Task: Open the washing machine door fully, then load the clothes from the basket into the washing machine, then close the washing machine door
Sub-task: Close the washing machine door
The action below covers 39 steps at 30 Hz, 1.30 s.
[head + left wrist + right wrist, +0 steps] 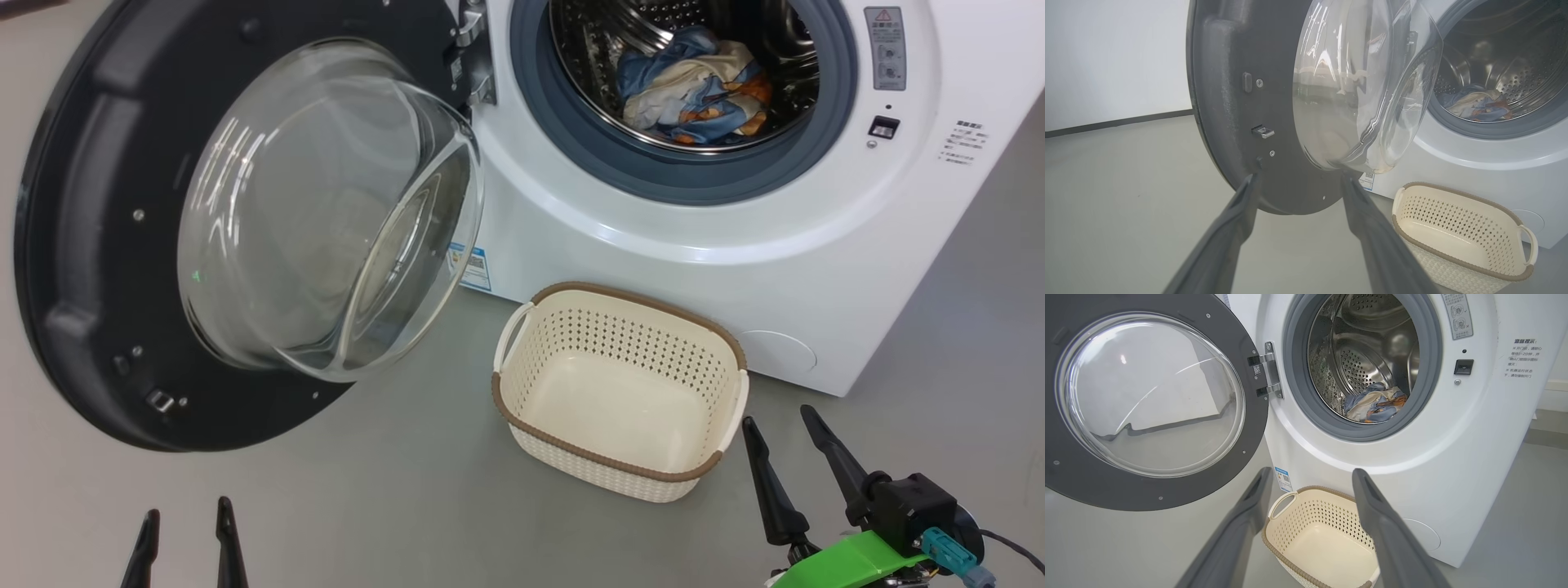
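— What's at centre frame for you?
— The large round black-rimmed door (1229,122) with its bulging clear glass window (1355,90), swung open. Your left gripper (1299,179) rises from the bottom edge, dark fingers spread, tips near the door's lower rim.
— And on your right?
— Upper right, light-blue and cream clothes (1474,104) lie in the steel drum (1515,81) of the big white washing machine (1474,163). Lower right stands the cream perforated plastic basket (1453,196).

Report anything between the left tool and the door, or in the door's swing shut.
Nothing visible lies between the left tool and the washing machine door. The basket stands on the floor before the washing machine, near the swing; whether the door clears its rim cannot be told.
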Available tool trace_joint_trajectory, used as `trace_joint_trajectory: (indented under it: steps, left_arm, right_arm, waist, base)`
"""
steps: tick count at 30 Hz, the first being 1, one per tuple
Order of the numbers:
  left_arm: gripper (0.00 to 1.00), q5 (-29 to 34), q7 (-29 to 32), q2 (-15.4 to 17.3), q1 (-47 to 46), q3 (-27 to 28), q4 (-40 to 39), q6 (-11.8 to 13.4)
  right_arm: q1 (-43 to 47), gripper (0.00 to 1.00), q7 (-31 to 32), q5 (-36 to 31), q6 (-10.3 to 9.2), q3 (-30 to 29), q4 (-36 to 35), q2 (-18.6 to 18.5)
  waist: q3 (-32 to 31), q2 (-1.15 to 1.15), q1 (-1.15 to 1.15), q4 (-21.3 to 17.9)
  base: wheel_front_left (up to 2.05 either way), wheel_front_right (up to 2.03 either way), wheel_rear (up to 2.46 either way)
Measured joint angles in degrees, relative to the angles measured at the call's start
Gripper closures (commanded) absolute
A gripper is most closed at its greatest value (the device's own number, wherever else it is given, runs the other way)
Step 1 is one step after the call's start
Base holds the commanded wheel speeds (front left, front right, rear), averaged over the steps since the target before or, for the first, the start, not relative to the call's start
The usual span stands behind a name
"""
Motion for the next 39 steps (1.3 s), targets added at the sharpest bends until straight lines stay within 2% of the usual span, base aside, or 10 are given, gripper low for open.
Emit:
trace_joint_trajectory:
  steps: [25, 26, 27, 28, 33, 35, 39]
  left_arm:
    - [0.0, -0.48, 0.0, 0.0, 0.03, 0.22, -0.07, 0.58]
    - [0.52, -0.66, 0.0, 0.0, 0.07, 0.23, -0.05, 0.57]
    - [0.85, -0.8, 0.0, 0.0, 0.1, 0.23, -0.03, 0.56]
    - [1.0, -1.09, 0.0, 0.0, 0.13, 0.24, -0.01, 0.52]
    - [1.0, -5.65, 0.0, -0.01, 0.22, 1.34, 0.16, 0.56]
    - [1.0, -9.77, 0.0, -0.25, 0.13, 3.6, 0.08, 0.49]
    - [1.0, -13.3, 0.0, -0.31, -0.64, 9.75, 0.03, -0.84]
  right_arm:
    - [-0.02, 0.0, 0.0, 0.0, 0.0, 0.54, 0.51, -0.01]
    - [-0.02, 0.0, 0.0, 0.0, 0.0, 0.56, 0.49, -0.01]
    - [-0.02, 0.0, 0.0, 0.0, 0.0, 0.58, 0.49, -0.01]
    - [-0.02, 0.0, 0.0, 0.0, 0.0, 0.62, 0.49, -0.01]
    - [-0.02, 0.0, 0.0, 0.03, 0.0, 0.69, 0.53, -0.01]
    - [-0.01, 0.0, 0.0, 0.04, 0.0, 0.7, 0.55, -0.01]
    - [-0.01, 0.0, 0.0, 0.12, 0.0, 0.71, 0.53, -0.01]
  waist:
    - [-0.67, 0.0, 0.0, 0.21]
    - [-0.68, 0.0, 0.0, 0.2]
    - [-0.69, 0.0, 0.0, 0.19]
    - [-0.7, 0.0, 0.0, 0.18]
    - [-0.77, 0.0, 0.0, 0.08]
    - [-0.76, 0.0, 0.0, 0.02]
    - [-0.49, 0.0, 0.0, -0.17]
  base:
    - [0.0, 0.0, 0.0]
    - [0.0, 0.0, 0.0]
    - [0.0, 0.0, 0.0]
    - [0.0, 0.0, 0.0]
    - [0.0, 0.0, 0.0]
    - [0.0, 0.0, 0.0]
    - [0.0, 0.0, 0.0]
